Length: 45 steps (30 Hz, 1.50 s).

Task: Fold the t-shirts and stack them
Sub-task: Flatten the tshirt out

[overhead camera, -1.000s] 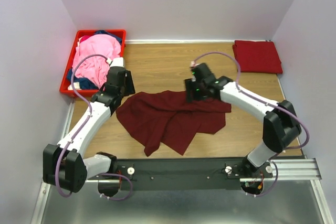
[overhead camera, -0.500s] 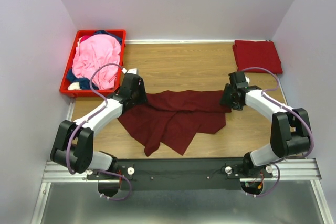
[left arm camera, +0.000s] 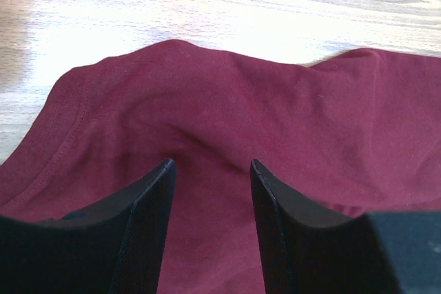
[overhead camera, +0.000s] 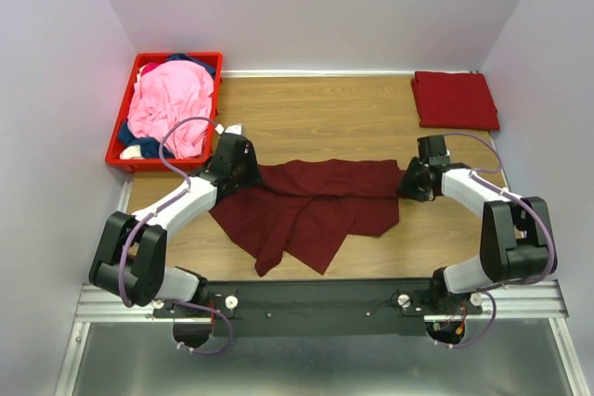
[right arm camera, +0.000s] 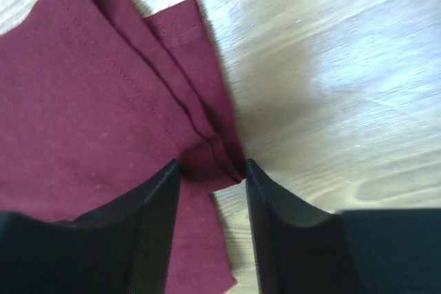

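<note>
A dark maroon t-shirt (overhead camera: 316,206) lies spread and rumpled on the wooden table, its far edge pulled out straight between my two grippers. My left gripper (overhead camera: 251,175) sits low over its left end; in the left wrist view (left arm camera: 210,163) the jaws stand apart with flat cloth (left arm camera: 227,101) under them. My right gripper (overhead camera: 409,183) is at the shirt's right end; in the right wrist view (right arm camera: 212,164) the jaws stand apart around a bunched hem (right arm camera: 207,149). A folded maroon shirt (overhead camera: 455,99) lies at the back right.
A red plastic crate (overhead camera: 115,157) at the back left holds a pink shirt (overhead camera: 172,104) and some navy cloth (overhead camera: 193,59). Purple walls close in the left, back and right. The metal base rail (overhead camera: 316,299) runs along the near edge.
Both grippers moved rightward, the left a little and the right further, drawing the shirt's far edge out straight. In the last half second the right gripper shifted a little further right.
</note>
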### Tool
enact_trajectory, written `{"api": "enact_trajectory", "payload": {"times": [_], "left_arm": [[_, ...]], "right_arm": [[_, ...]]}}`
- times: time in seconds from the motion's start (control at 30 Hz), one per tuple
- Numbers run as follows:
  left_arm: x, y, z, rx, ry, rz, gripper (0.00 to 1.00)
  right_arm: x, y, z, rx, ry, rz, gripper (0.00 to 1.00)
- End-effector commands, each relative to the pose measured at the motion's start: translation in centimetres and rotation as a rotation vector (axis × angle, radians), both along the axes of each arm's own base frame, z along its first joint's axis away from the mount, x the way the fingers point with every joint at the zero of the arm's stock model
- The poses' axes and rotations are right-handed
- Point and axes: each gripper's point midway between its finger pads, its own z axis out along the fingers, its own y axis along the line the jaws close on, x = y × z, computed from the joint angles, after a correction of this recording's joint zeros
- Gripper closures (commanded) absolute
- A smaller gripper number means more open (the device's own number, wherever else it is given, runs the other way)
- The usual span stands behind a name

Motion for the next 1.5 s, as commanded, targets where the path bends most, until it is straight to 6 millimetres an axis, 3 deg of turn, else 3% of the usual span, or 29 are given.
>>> {"api": "enact_trajectory", "payload": {"times": [0.0,0.03,0.07,0.13,0.27,0.3,0.33,0.4,0.43,0.47,0.5,0.53,0.57,0.67,0.7,0.73,0.77,0.8,0.83,0.9,0.97,1.0,1.03,1.07,1.13,1.17,1.2,1.27,1.47], "left_arm": [[0.2,-0.4,0.8,-0.025,-0.029,-0.01,0.44],[0.2,-0.4,0.9,-0.024,-0.029,-0.006,0.44],[0.2,-0.3,1.0,-0.023,-0.034,-0.006,0.44],[0.2,-0.3,1.2,-0.023,-0.038,-0.006,0.44],[0.4,-0.3,1.4,-0.015,-0.045,-0.016,0.44],[0.4,-0.4,1.6,-0.016,-0.046,-0.019,0.44],[0.5,-0.4,1.6,-0.015,-0.046,-0.02,0.44],[0.4,-0.4,1.7,-0.012,-0.045,-0.025,0.44],[0.4,-0.4,1.6,-0.013,-0.044,-0.026,0.44],[0.3,-0.5,1.6,-0.01,-0.043,-0.034,0.44],[0.2,-0.5,1.6,-0.009,-0.041,-0.038,0.44],[0.1,-0.7,1.5,-0.013,-0.038,-0.048,0.44],[0.0,-0.7,1.5,-0.009,-0.034,-0.051,0.44],[-0.3,-1.0,1.3,-0.002,-0.029,-0.066,0.44],[-0.4,-1.1,1.2,0.0,-0.025,-0.069,0.44],[-0.4,-1.2,1.2,0.003,-0.024,-0.072,0.44],[-0.5,-1.4,1.3,0.004,-0.024,-0.079,0.44],[-0.5,-1.5,1.3,0.009,-0.023,-0.083,0.44],[-0.5,-1.6,1.3,0.01,-0.022,-0.085,0.44],[-0.7,-2.0,1.3,0.017,-0.02,-0.093,0.44],[-0.9,-2.8,1.5,0.018,-0.024,-0.113,0.44],[-1.0,-3.2,1.5,0.023,-0.025,-0.127,0.44],[-0.9,-3.8,1.9,0.023,-0.032,-0.137,0.43],[-0.9,-4.0,2.0,0.037,-0.033,-0.14,0.44],[-1.4,-5.3,2.2,0.056,-0.026,-0.177,0.43],[-1.6,-5.6,2.1,0.072,-0.019,-0.184,0.43],[-1.8,-5.9,1.9,0.081,-0.01,-0.196,0.43],[-2.4,-7.1,1.5,0.087,0.001,-0.232,0.43],[-3.6,-7.4,-1.5,0.046,0.08,-0.243,0.44]], "right_arm": [[0.1,1.4,-0.7,0.077,-0.003,0.013,0.65],[0.1,1.4,-0.7,0.081,-0.005,0.011,0.72],[0.3,1.5,-0.3,0.087,-0.02,0.015,0.88],[0.8,2.1,0.7,0.116,-0.046,0.025,0.99],[4.7,3.6,6.1,0.19,-0.187,0.055,0.99],[6.9,4.0,9.0,0.202,-0.26,0.065,0.99],[6.9,4.1,8.7,0.204,-0.25,0.066,0.99],[10.6,4.3,13.1,0.208,-0.359,0.068,0.99],[12.0,4.3,13.0,0.2,-0.357,0.065,0.99],[14.5,4.4,16.4,0.202,-0.436,0.065,0.99],[15.8,4.1,17.4,0.184,-0.466,0.05,0.99],[17.4,4.1,16.3,0.175,-0.445,0.038,0.99],[19.8,4.1,19.7,0.174,-0.526,0.029,0.98],[23.8,3.5,19.6,0.14,-0.552,-0.01,0.86],[25.3,3.2,21.8,0.125,-0.606,-0.023,0.76],[25.8,3.3,21.9,0.12,-0.613,-0.011,0.55],[26.1,3.4,21.9,0.103,-0.617,0.018,0.46],[25.8,3.8,22.1,0.115,-0.618,0.049,0.33],[25.4,4.2,22.4,0.118,-0.621,0.07,0.29],[24.1,4.6,21.7,0.109,-0.602,0.124,0.24],[21.4,5.6,19.9,0.115,-0.552,0.198,0.24],[20.1,5.9,20.5,0.12,-0.558,0.221,0.24],[18.9,6.4,19.2,0.132,-0.524,0.246,0.24],[16.9,6.6,16.4,0.134,-0.458,0.271,0.24],[14.1,7.6,14.8,0.154,-0.416,0.312,0.24],[12.2,7.4,11.8,0.155,-0.344,0.306,0.24],[11.4,7.2,10.9,0.151,-0.323,0.297,0.25],[10.4,5.8,8.8,0.108,-0.288,0.238,0.27],[12.4,5.6,8.7,0.288,-0.331,0.161,0.32]]}}
